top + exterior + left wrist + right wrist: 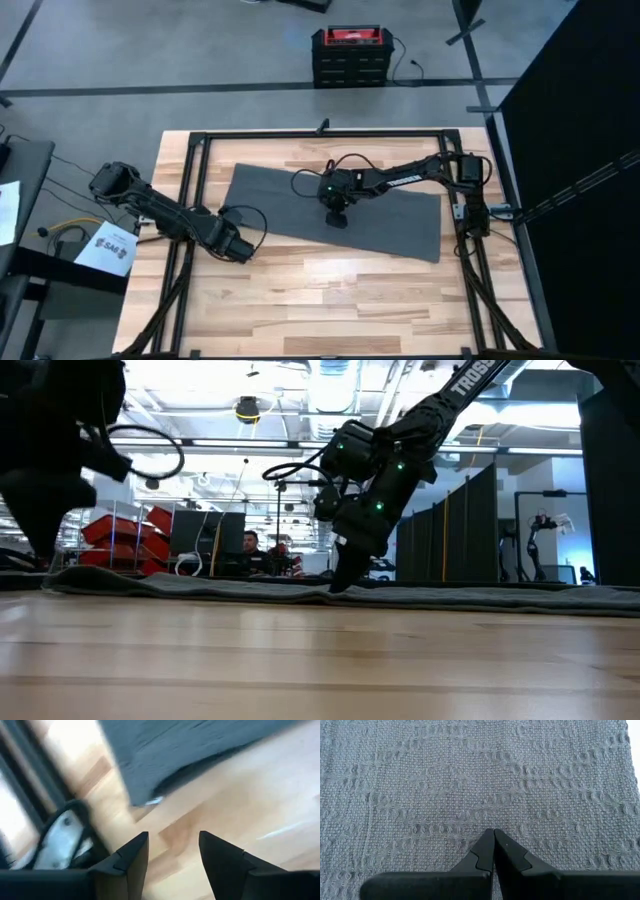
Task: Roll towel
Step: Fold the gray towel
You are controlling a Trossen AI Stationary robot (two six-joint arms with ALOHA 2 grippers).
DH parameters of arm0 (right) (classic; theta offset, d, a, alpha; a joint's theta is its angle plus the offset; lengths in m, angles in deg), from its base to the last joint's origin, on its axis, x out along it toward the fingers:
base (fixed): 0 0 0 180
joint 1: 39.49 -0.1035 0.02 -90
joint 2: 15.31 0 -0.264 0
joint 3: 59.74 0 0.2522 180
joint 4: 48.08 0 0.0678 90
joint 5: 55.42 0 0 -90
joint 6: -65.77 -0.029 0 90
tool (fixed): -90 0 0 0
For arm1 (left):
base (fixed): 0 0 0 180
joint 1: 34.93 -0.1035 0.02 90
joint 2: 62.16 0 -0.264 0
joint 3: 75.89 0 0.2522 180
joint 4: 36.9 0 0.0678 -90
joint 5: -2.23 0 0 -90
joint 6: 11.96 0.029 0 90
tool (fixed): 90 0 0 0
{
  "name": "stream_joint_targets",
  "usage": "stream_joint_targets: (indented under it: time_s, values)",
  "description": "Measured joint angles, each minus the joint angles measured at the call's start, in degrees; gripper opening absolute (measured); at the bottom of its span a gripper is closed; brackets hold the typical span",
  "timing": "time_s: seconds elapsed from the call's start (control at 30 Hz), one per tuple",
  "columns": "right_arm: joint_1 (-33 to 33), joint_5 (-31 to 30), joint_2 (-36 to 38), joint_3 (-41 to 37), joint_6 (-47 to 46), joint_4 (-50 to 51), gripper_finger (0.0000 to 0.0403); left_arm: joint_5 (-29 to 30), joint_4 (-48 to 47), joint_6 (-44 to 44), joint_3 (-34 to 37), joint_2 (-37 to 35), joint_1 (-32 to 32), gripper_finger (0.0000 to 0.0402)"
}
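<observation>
Towel (390, 215) flat mid-frame, long axis left-right | my right gripper (338, 220) closed, tip on its middle | left gripper (243, 252) open, just beyond its lower-left corner, nearer that end.

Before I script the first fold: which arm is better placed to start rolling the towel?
Probably left: its open tool hovers off the towel's corner. The right tool, shut, presses mid-cloth, away from any edge.

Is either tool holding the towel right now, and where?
Neither holds it. Right tool is shut, tips on the flat towel; left tool is open over wood.
</observation>
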Motion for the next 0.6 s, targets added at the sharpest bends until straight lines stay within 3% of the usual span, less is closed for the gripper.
stream_joint_targets:
  time_s: [0.2, 0.3, 0.6]
  values:
    - [-0.8, -0.9, 0.4, 0.0, 1.1, 2.8, 0.0, 11.5, 22.8, 4.7, 4.2, 0.0, 2.1, 0.0153]
    - [-1.8, -1.3, 0.4, -0.1, 1.4, 4.4, 0.0, 19.0, 28.5, 5.2, 6.8, 0.0, 0.9, 0.0152]
    - [-5.3, 0.6, 1.6, -0.2, 1.2, 7.3, 0.0, 18.9, 43.5, 7.8, 17.6, 0.0, -5.5, 0.0152]
